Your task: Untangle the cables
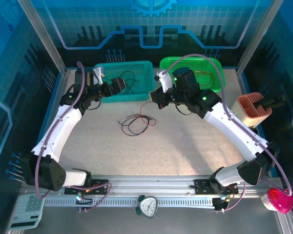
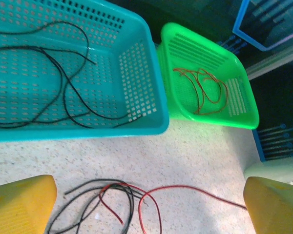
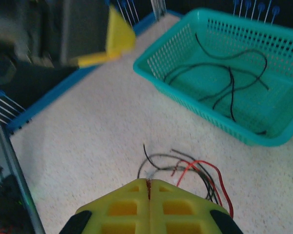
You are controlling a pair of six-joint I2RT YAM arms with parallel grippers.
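Note:
A tangle of red and black cables point(image 1: 136, 122) lies on the table in front of the baskets, also seen as loops point(image 2: 112, 200) under my left wrist. My right gripper point(image 1: 156, 100) is shut on a red cable point(image 3: 149, 187) that runs from its fingertips down to the pile point(image 3: 200, 170). That red cable point(image 2: 200, 191) stretches off to the right in the left wrist view. My left gripper point(image 2: 149, 207) hovers open and empty near the teal basket's front, its yellow fingers point(image 2: 19, 204) wide apart. In the top view the left gripper point(image 1: 118, 87) sits at the basket's front wall.
The teal basket point(image 1: 145, 66) holds black cables point(image 2: 63, 83). The green basket point(image 1: 168, 63) beside it holds red cables point(image 2: 205, 90). A terracotta holder point(image 1: 254, 108) stands at the right edge, a pink object point(image 1: 279, 200) at the near right, and a calculator point(image 1: 24, 213) at the near left.

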